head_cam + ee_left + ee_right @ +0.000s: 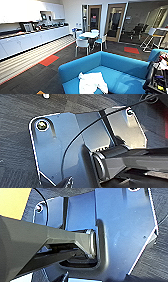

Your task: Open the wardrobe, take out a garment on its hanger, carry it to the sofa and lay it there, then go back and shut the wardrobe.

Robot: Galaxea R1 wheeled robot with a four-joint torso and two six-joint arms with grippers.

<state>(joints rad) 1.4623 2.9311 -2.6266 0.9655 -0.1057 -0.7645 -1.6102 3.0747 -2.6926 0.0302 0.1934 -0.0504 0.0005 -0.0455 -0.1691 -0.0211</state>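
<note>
The bright blue sofa (120, 67) stands right in front of me in the head view, its curved back toward the room. On its seat lies the white garment (91, 82), crumpled, close to the sofa's left arm. I cannot make out the hanger in the folds. The wardrobe is out of view.
A long white counter (32, 40) with appliances runs along the left wall. A round white table with white chairs (87, 38) stands beyond the sofa. Wooden glass doors (115, 22) are at the back. Dark carpet with red patches (48, 60) lies between. A cluttered dark rack (160, 77) sits at the right.
</note>
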